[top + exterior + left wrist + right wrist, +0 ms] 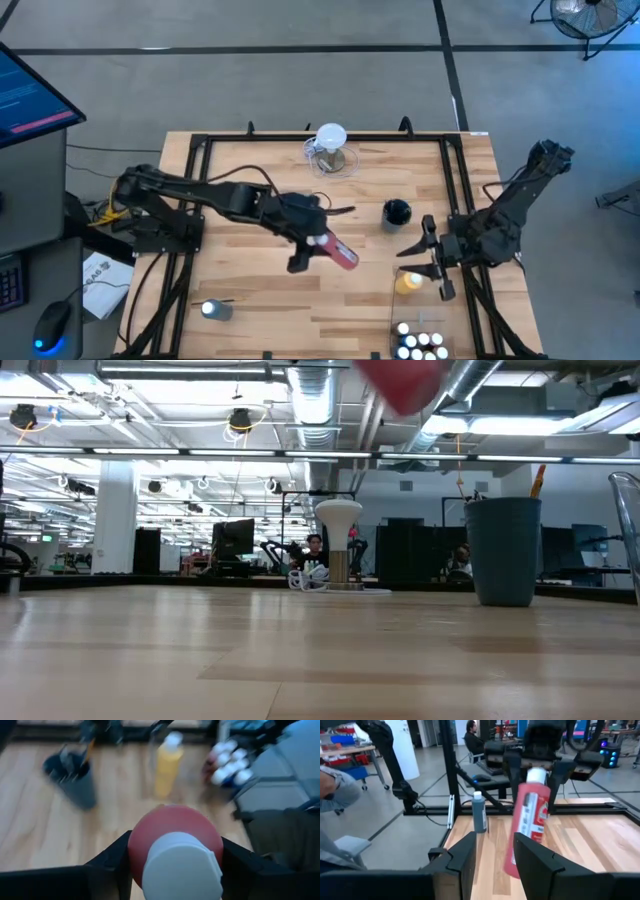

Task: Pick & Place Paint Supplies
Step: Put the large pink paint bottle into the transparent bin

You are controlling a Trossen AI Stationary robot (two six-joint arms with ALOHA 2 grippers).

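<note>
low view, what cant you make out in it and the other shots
- Low view: red bottle cut off by the top edge; left gripper unseen there.
- High view: small bottles cut off by the bottom edge, too small to tell colours.
- Left wrist view: dark cup blurred, contents unclear.
- Right wrist view: red bottle's label too blurred to read.

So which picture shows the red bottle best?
The right wrist view: the whole red bottle hangs from the left gripper. The high view shows it small, the left wrist view only its capped end, the low view just a blurred tip.
</note>
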